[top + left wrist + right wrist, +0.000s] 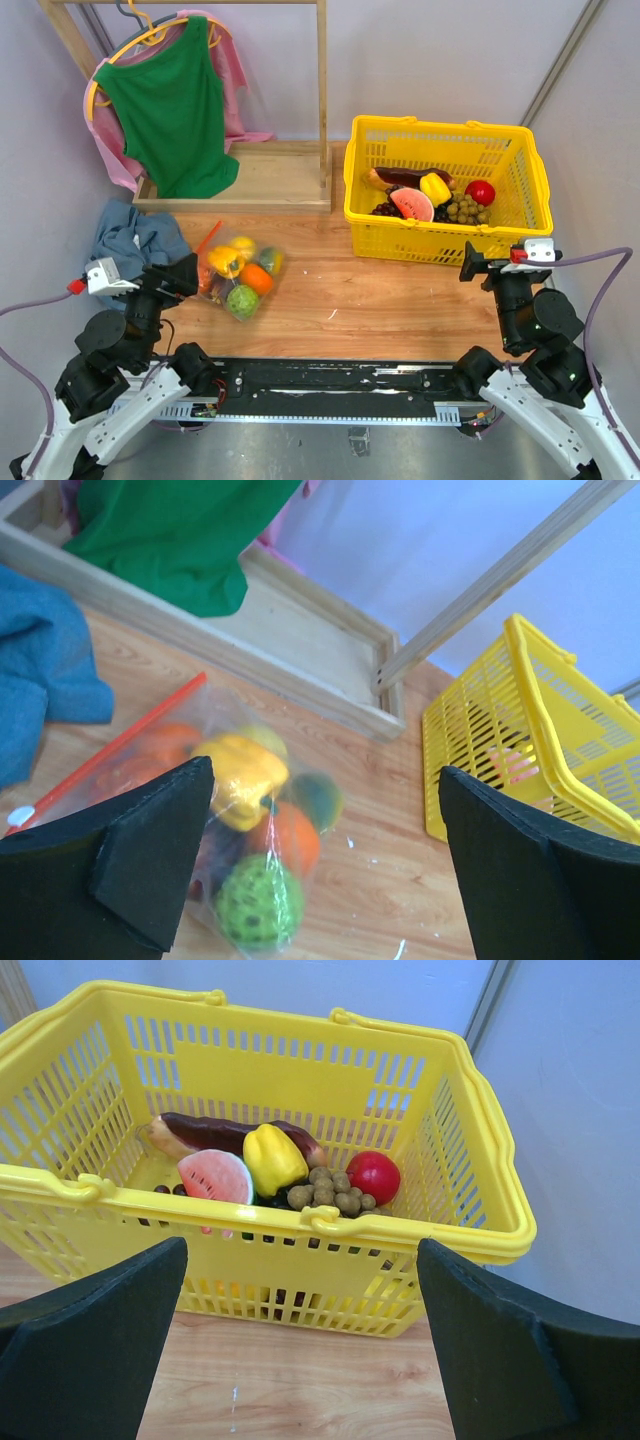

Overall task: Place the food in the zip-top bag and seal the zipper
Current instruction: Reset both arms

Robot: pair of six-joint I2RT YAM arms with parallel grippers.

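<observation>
Wood-grain tabletop (340, 295) under pale walls, seen from above: the left gripper (185, 274) hangs at lower left, fingers spread wide and holding nothing, tips just beside the zip-top bag (235, 280). That bag is a crinkly clear pouch left of centre, with glossy food (256, 278) inside in yellow, orange and green, and the zipper (208, 238) is a thin orange-red strip along its upper-left edge. The right gripper (478, 266) is empty too, jaws wide, just in front of the yellow lattice basket (445, 245). On to the left wrist: blunt black fingers (150, 850) sit far apart at the lower corners, the bag between and beyond them, a white slider tab (18, 816) at the strip's lower-left end. Sealed or not, can't tell. Right wrist now: matte black wedges wide apart, the basket filling the frame, with a watermelon slice (215, 1175), yellow pepper (272, 1158), smooth red ball (374, 1176), knobbly grapes (330, 1192) and dark purple eggplant (215, 1132).
</observation>
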